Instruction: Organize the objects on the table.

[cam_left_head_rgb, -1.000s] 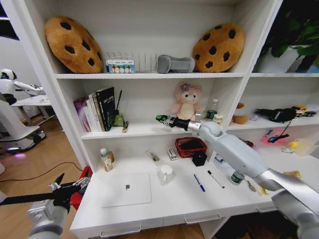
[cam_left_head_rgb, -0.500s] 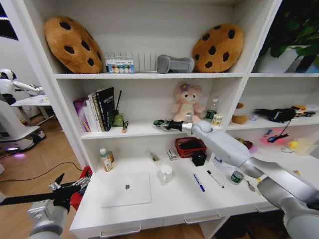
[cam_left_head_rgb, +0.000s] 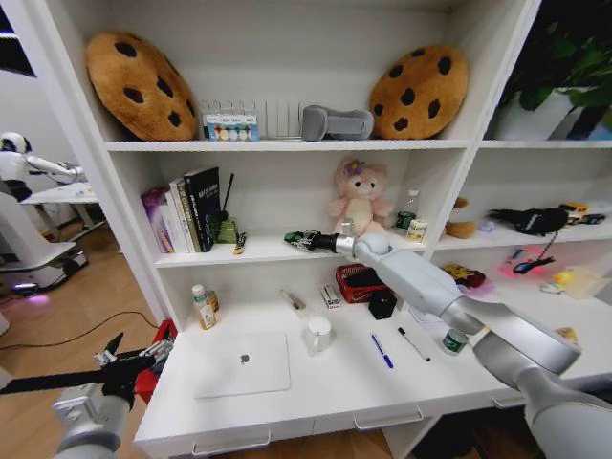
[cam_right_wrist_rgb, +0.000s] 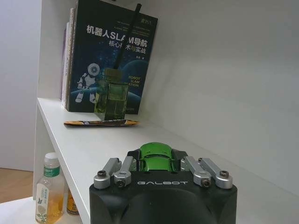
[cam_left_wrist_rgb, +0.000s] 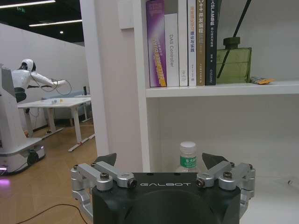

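Reaching across the desk toward the middle shelf [cam_left_head_rgb: 258,251], the right gripper [cam_left_head_rgb: 295,239] has its fingers clenched on a tiny green toy car [cam_left_head_rgb: 308,236], holding it just above the shelf board, near a green glass bottle [cam_left_head_rgb: 227,230] with a dark stick in it and a row of books [cam_left_head_rgb: 186,210]. In the right wrist view the car [cam_right_wrist_rgb: 157,156] sits squeezed between the metal fingers [cam_right_wrist_rgb: 116,171], with a flat orange packet [cam_right_wrist_rgb: 101,122] lying on the shelf ahead of it and the bottle [cam_right_wrist_rgb: 111,100] standing in front of a dark blue book [cam_right_wrist_rgb: 114,56]. A pink teddy bear [cam_left_head_rgb: 359,195] sits on the same shelf just behind the right arm. Down on the white desk [cam_left_head_rgb: 325,402], a thin silver laptop [cam_left_head_rgb: 243,364] lies closed toward the left side, a white mug [cam_left_head_rgb: 319,334] stands just beside it, and a blue pen [cam_left_head_rgb: 382,351] and a black pen [cam_left_head_rgb: 413,343] lie side by side to the right, apart from each other. A small round greenish tin [cam_left_head_rgb: 455,341] sits beyond the black pen, close under the right arm. The left gripper [cam_left_head_rgb: 134,364] hangs off the desk's left end with its fingers spread and nothing between them; in the left wrist view it [cam_left_wrist_rgb: 160,161] faces a small white-capped bottle [cam_left_wrist_rgb: 187,157] on the desk.
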`<state>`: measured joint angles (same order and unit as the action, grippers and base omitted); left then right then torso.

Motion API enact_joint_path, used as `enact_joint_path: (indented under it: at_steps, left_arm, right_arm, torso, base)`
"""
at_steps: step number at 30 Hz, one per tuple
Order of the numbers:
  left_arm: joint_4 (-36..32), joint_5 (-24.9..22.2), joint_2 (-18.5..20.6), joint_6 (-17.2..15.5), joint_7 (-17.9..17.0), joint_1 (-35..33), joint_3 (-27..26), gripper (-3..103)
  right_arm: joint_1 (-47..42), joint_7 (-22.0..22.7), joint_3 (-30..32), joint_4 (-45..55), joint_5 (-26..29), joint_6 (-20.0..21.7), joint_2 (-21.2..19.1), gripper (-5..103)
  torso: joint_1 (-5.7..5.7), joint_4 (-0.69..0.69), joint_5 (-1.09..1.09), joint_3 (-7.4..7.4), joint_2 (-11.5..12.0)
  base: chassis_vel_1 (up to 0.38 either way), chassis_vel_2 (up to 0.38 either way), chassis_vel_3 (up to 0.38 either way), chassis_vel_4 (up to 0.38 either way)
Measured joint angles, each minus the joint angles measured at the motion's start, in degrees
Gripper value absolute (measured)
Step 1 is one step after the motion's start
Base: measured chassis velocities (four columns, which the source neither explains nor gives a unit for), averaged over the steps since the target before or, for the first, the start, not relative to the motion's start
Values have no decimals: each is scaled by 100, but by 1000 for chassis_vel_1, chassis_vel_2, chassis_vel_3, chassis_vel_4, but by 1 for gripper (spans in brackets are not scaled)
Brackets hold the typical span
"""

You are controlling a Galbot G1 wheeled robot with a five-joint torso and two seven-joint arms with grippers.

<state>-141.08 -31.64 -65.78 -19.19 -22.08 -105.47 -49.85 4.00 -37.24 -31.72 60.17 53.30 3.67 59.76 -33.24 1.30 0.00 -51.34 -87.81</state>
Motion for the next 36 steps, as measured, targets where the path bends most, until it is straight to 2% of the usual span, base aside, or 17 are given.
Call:
enact_joint_path:
  at_steps: [4,6,10,13,17,18,19,20,21,24,27,28,29,32,33,34,36]
  left_arm:
    - [0,0,0,0,0,0,0,100]
    - [0,0,0,0,0,0,0,100]
    - [0,0,0,0,0,0,0,100]
    - [0,0,0,0,0,0,0,100]
    - [1,0,0,0,-1,0,0,100]
    - [0,0,0,-1,0,0,0,100]
    - [0,0,0,-1,0,0,0,100]
    - [0,0,0,0,0,0,0,100]
    - [0,0,0,-1,-1,0,0,100]
    - [0,0,0,0,-1,0,0,100]
    - [0,0,0,-1,-1,0,0,100]
    - [0,0,0,-1,-2,0,0,100]
    - [0,0,0,-1,-2,0,0,100]
    - [0,0,-1,0,-2,0,0,100]
    - [0,0,-1,0,-2,0,0,100]
    - [0,0,0,-1,-2,0,0,100]
    - [0,0,0,-1,-2,0,0,100]
  right_arm:
    - [-9,35,-26,14,4,-13,-32,36]
    - [-18,56,-30,23,4,-14,-37,47]
    - [-30,96,-8,43,8,-16,-35,57]
    - [-89,184,289,299,55,-23,-89,74]
    - [-165,415,689,1010,128,67,-344,85]
    - [-229,768,845,1414,197,133,-487,90]
    - [-229,768,845,1414,197,133,-487,90]
    - [-367,1453,1042,1912,200,150,-666,95]
    - [-475,1776,1168,2164,185,162,-771,98]
    - [-594,2007,1289,2394,153,192,-873,99]
    - [-1737,3350,2162,4017,-263,498,-1676,100]
    - [-2017,3644,2309,4282,-356,533,-1855,100]
    - [-2017,3644,2309,4282,-356,533,-1855,100]
    - [-3755,4598,3731,5200,-693,613,-2384,100]
    - [-3755,4598,3731,5200,-693,613,-2384,100]
    - [-4636,4791,4578,5492,-783,659,-2448,100]
    - [-5040,4831,4942,5594,-844,667,-2452,100]
  torso:
    - [0,1,0,0,0]
    - [0,0,0,0,0]
    - [0,0,0,0,0]
    - [0,-1,1,0,0]
    - [0,-1,0,0,0]
    - [0,0,-1,1,0]
    - [0,0,-1,1,0]
    - [1,0,-1,1,-2]
    - [1,0,0,1,-1]
    - [1,0,0,1,-1]
    - [1,0,1,1,-1]
    - [1,0,1,1,-1]
    - [1,0,1,1,-1]
    - [1,1,3,1,-1]
    - [1,1,3,1,-1]
    - [1,0,0,1,-1]
    - [1,1,0,1,-1]
  base:
    - [0,0,0,0]
    - [0,0,0,0]
    - [0,0,0,0]
    - [0,0,0,0]
    - [0,0,0,0]
    - [0,0,0,0]
    - [0,0,0,0]
    - [0,0,0,0]
    - [0,0,0,0]
    - [0,0,0,0]
    - [0,0,0,0]
    - [0,0,0,0]
    - [0,0,0,0]
    - [0,0,0,0]
    - [0,0,0,0]
    - [0,0,0,0]
    - [0,0,0,0]
